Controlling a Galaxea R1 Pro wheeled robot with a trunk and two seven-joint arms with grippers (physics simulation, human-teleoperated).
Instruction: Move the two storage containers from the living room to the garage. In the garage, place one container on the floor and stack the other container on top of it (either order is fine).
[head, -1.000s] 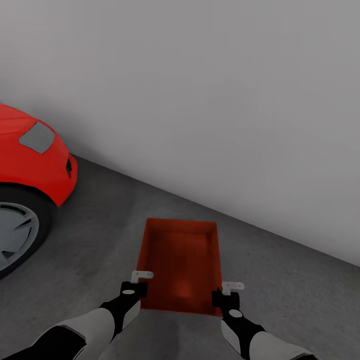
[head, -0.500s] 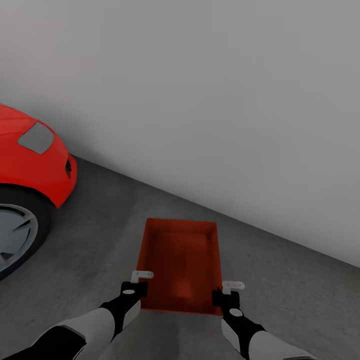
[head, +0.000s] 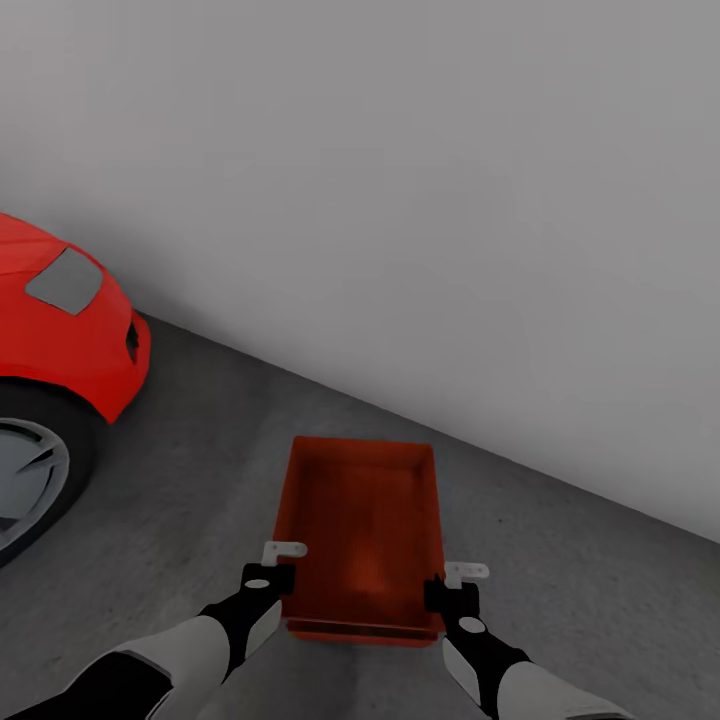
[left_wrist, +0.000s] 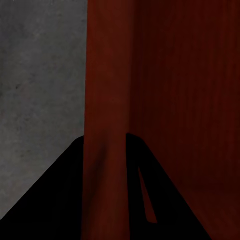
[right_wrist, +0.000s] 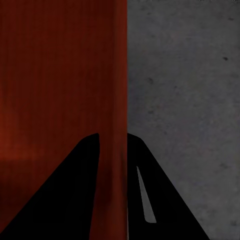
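Nearest, lower frame of the head view: left gripper (head: 283, 568) at lower left, right gripper (head: 462, 589) at lower right, each clamped on a long side wall of the red-orange storage container (head: 362, 530). The left wrist view shows the left gripper (left_wrist: 105, 150) with the wall pinched between its dark fingers; the right wrist view shows the same for the right gripper (right_wrist: 113, 147), grey floor (right_wrist: 185, 100) on the outer side.

Change over the last second: the other container's near edge now shows below this one's near end wall, past a thin dark strip, at lower centre, which was not there before. The grippers sit at the same picture positions. The red car (head: 60, 320) at middle left has slid slightly left and down, so the camera has shifted a little.

Reading: the container appears to be held just above the other container, either lowering or tilting at its near end; cannot tell which. The second container is under it, so this one looks set to be the top of the stack.

Beyond: floor runs to the pale wall (head: 400, 180) across the upper frame.
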